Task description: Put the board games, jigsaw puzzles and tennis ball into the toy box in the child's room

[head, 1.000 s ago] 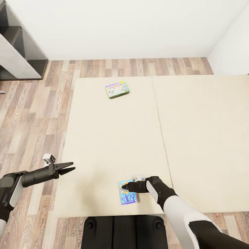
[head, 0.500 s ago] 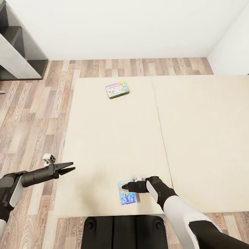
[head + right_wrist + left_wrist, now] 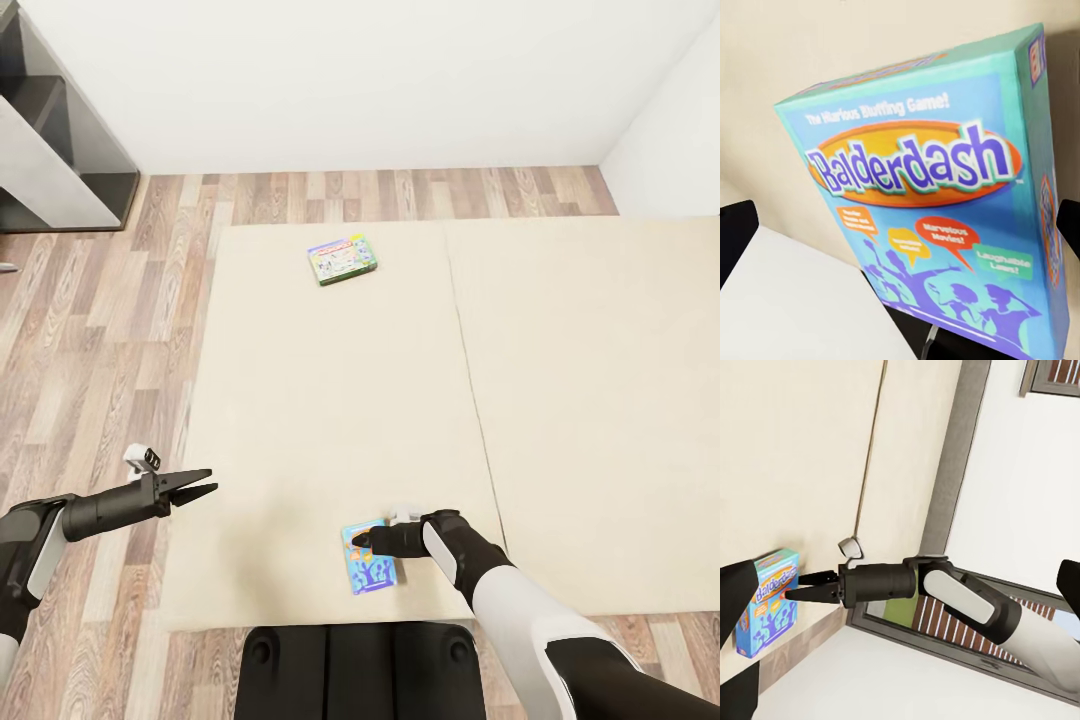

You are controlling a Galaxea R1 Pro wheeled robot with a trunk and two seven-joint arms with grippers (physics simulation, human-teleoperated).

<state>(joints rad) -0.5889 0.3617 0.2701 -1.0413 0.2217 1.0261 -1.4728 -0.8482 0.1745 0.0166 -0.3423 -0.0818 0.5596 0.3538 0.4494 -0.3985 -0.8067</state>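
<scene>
Smooth cream bed (image 3: 330, 400), two flat sections, over wood-plank floor (image 3: 90, 330). Glossy blue "Balderdash" board game (image 3: 368, 570), flat rectangular, near the bed's front edge. Right end effector (image 3: 360, 541) at its upper edge, grip unclear. Green-bordered board game (image 3: 342, 260) well apart. Left end effector (image 3: 205, 484) wide open, empty.

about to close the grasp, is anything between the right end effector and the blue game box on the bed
Nothing visible does. The right end effector sits right at the blue game box near the bed's front edge, with only bare mattress around it; the green-bordered game box lies far off.
</scene>
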